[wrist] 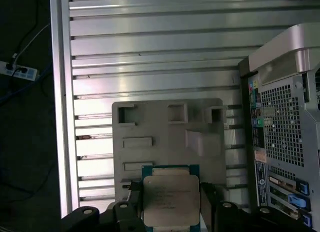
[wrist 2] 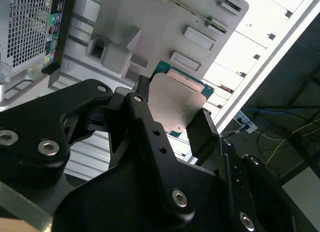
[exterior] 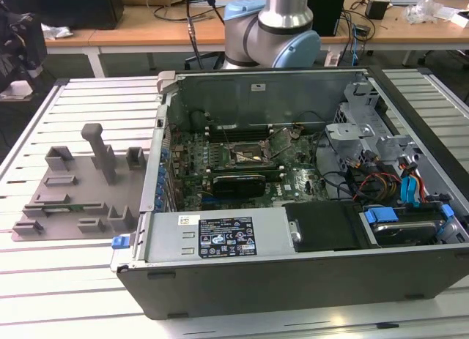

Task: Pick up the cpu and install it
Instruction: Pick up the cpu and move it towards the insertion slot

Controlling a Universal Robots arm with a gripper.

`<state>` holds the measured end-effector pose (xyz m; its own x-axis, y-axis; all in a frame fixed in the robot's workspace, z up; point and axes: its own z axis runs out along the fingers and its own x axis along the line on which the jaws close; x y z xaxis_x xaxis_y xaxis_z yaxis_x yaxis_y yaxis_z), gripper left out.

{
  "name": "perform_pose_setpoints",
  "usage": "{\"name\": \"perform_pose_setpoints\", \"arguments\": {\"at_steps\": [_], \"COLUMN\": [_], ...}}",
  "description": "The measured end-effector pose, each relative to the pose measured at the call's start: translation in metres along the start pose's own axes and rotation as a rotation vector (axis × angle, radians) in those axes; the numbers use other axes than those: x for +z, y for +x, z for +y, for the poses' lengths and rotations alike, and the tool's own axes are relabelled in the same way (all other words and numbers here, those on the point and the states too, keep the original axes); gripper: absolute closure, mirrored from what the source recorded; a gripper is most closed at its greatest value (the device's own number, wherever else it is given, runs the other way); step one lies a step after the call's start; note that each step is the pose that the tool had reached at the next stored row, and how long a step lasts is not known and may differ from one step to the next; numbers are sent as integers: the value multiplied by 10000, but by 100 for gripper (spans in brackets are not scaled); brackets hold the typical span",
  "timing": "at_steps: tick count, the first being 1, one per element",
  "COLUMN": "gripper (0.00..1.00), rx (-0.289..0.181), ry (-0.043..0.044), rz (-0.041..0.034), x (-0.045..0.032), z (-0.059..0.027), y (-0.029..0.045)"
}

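A ribbed metal table (exterior: 66, 280) carries a grey parts holder (exterior: 69, 196) beside an open computer case (exterior: 293, 277).

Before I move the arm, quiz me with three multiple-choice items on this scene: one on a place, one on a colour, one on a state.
1. Where is the cpu?
A) seated in the board's socket
B) lying on the power supply
C) held in the pincer, above the grey tray

2. What colour is the cpu's rim?
A) green
B) red
C) yellow

3. What state is the computer case in?
A) fully closed
B) side open, motherboard exposed
C) stripped of all parts

Answers:
1 C: both wrist views show it clamped in the pincer, with the tray behind it.
2 A: a green edge frames the metal top in both wrist views.
3 B: the exterior view looks straight in at the motherboard.
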<state>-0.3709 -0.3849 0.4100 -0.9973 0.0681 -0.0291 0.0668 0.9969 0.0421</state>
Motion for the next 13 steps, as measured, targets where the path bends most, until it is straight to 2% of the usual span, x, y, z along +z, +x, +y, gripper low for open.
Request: {"name": "perform_pose_setpoints", "arguments": {"at_steps": [1, 5, 8, 13], "gripper": [45, 45, 45, 45], "rx": [1, 1, 4, 4], "ry": [0, 1, 0, 0], "rz": [0, 0, 0, 0], "x": [2, 6, 11, 17], "z": [4, 12, 23, 34], "y": [-57, -178, -337, -505]}}
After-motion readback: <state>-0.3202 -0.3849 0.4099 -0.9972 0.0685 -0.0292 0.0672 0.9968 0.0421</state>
